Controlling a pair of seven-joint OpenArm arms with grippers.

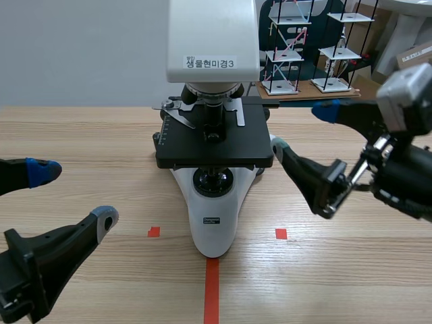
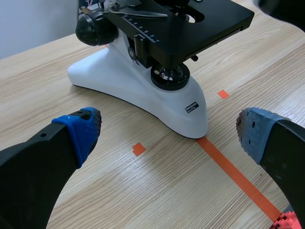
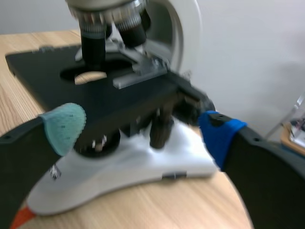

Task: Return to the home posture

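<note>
A white microscope [image 1: 214,219] with a black stage [image 1: 214,138] stands at the table's middle. My left gripper [image 1: 74,196] hovers low at the front left, open and holding nothing. In the left wrist view the microscope's base [image 2: 143,95] lies just ahead of the left gripper [image 2: 167,125], whose blue pads are spread wide. My right gripper [image 1: 302,128] is raised beside the stage's right edge, open and holding nothing. The right wrist view shows the stage [image 3: 52,76] and base [image 3: 143,164] close ahead of the right gripper [image 3: 143,129], apart from both pads.
Small wire-frame racks [image 1: 290,47] stand on a board behind the microscope at the back right, with cardboard boxes [image 1: 412,57] beyond. An orange-red tape line [image 1: 212,290] runs from the microscope's foot to the table's front edge.
</note>
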